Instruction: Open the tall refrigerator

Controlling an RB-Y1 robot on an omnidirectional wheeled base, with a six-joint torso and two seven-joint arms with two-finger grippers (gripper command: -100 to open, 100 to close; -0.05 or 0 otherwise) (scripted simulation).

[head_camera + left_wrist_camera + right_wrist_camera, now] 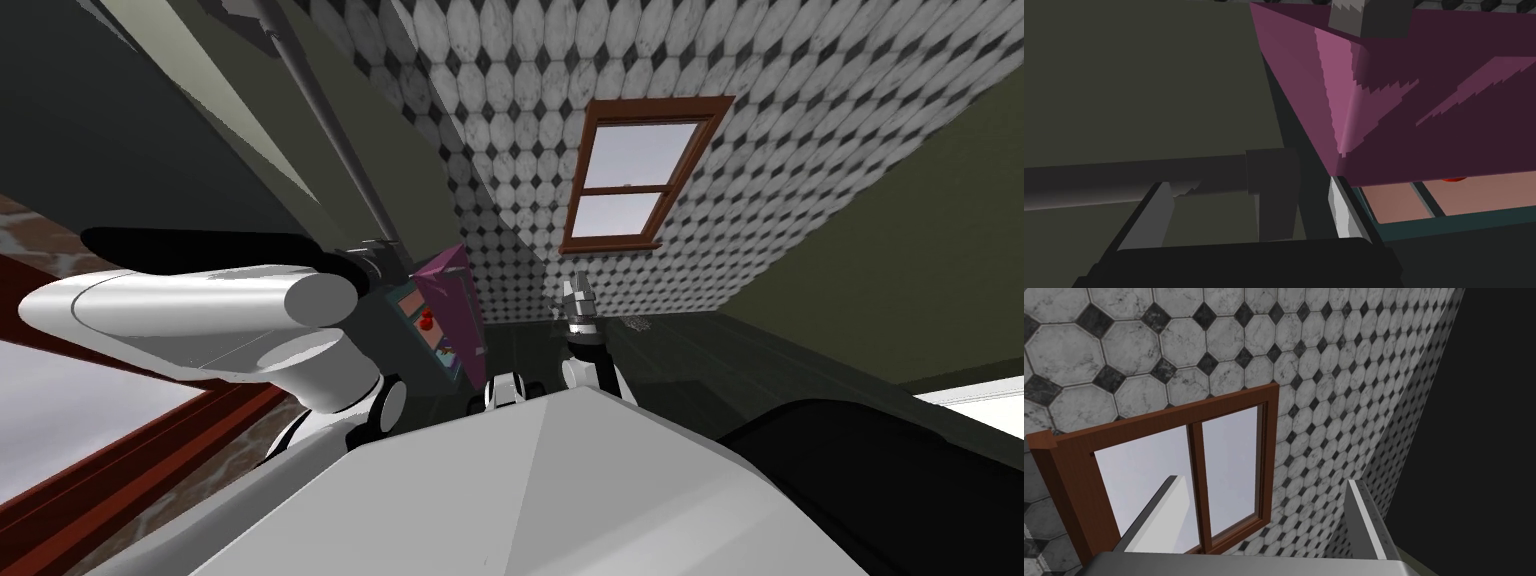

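Reaching forward past the chest, the left arm is extended with its forearm roughly level, and the left gripper (1246,182) is set against the dark olive refrigerator door (1149,90). Its fingers (1341,212) are spread wide. The dark bar handle (1134,177) runs in from one side and ends in a mounting block (1276,195) that stands between the two blades. No contact between either blade and the handle can be confirmed. Just outside the lighter finger hangs a magenta panel (1424,125). Beyond that lies a teal-framed compartment with pale shelves (1399,202) and a small red item (1454,178).

The right arm stands upright in front of the chest, with the right gripper (1264,480) pointing up. Its blades are likewise apart and hold nothing.
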